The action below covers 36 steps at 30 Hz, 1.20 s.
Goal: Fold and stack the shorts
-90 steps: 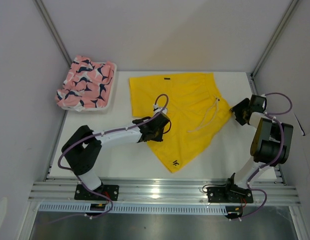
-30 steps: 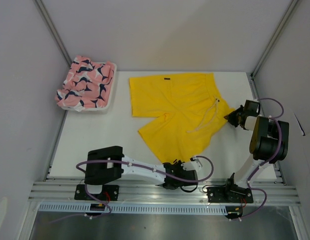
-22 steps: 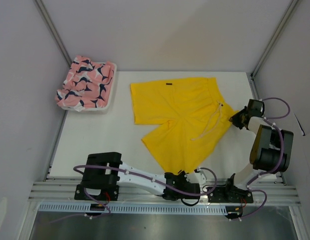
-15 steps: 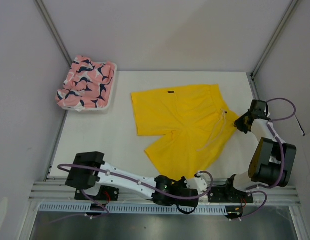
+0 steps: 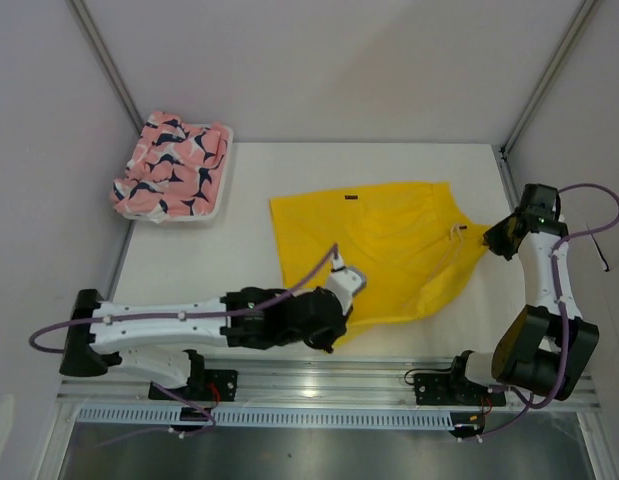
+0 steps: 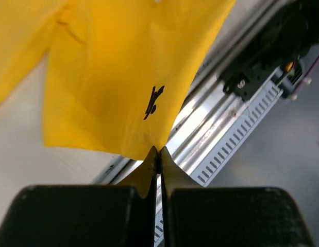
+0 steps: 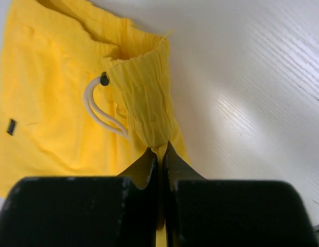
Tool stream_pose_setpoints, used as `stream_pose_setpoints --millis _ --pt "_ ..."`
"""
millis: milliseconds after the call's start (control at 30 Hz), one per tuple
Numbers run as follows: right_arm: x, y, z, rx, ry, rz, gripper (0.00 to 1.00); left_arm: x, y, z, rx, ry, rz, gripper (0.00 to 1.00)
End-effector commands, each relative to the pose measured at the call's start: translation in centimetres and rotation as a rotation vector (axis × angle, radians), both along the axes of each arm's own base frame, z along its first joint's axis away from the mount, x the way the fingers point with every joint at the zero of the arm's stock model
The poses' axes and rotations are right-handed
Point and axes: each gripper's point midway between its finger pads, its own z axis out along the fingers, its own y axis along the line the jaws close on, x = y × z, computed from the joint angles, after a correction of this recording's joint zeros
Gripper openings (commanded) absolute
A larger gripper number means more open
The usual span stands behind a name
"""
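Note:
The yellow shorts (image 5: 389, 245) lie spread across the middle of the table, with a black logo (image 6: 155, 100) near a leg hem. My left gripper (image 5: 337, 330) is shut on that leg's corner at the shorts' near edge; in the left wrist view the gripper (image 6: 158, 150) pinches the hem tip. My right gripper (image 5: 495, 237) is shut on the gathered waistband at the right, and in the right wrist view it (image 7: 160, 150) sits beside the white drawstring (image 7: 100, 110). The pink printed shorts (image 5: 169, 165) lie bunched at the far left.
A white mesh basket (image 5: 217, 190) holds the pink shorts at the far left corner. Aluminium rails (image 5: 319, 385) run along the near edge, right under the left gripper. Grey walls and slanted frame posts (image 5: 539, 80) close in the sides and back.
The yellow shorts have shifted toward the right and the near edge. My left gripper rose from the near rail, holding the leg corner. My right gripper moved right, pulling the waistband.

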Motion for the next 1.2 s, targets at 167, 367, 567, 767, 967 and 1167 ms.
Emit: stream_pose_setpoints --millis 167,367,567,767,967,1167 --pt "4.4 1.2 6.4 0.037 -0.05 -0.042 0.0 7.5 5.2 6.2 -0.135 -0.031 0.139 0.0" --pt "8.6 2.7 9.1 0.098 -0.101 -0.073 0.0 13.5 7.4 8.7 -0.167 -0.064 0.247 0.0" --pt "12.1 3.3 10.8 0.148 -0.148 -0.107 0.0 17.9 7.6 11.1 -0.192 -0.076 0.272 0.0" --pt "15.0 3.5 10.4 0.211 -0.182 -0.141 0.0 21.7 8.3 13.4 -0.186 -0.084 0.321 0.0" --pt "18.2 4.0 8.8 0.27 -0.199 -0.149 0.0 26.4 10.0 11.3 -0.166 -0.032 0.408 0.0" --pt "21.6 4.9 7.7 0.289 -0.252 -0.124 0.0 30.2 10.9 9.1 -0.196 0.024 0.478 0.0"
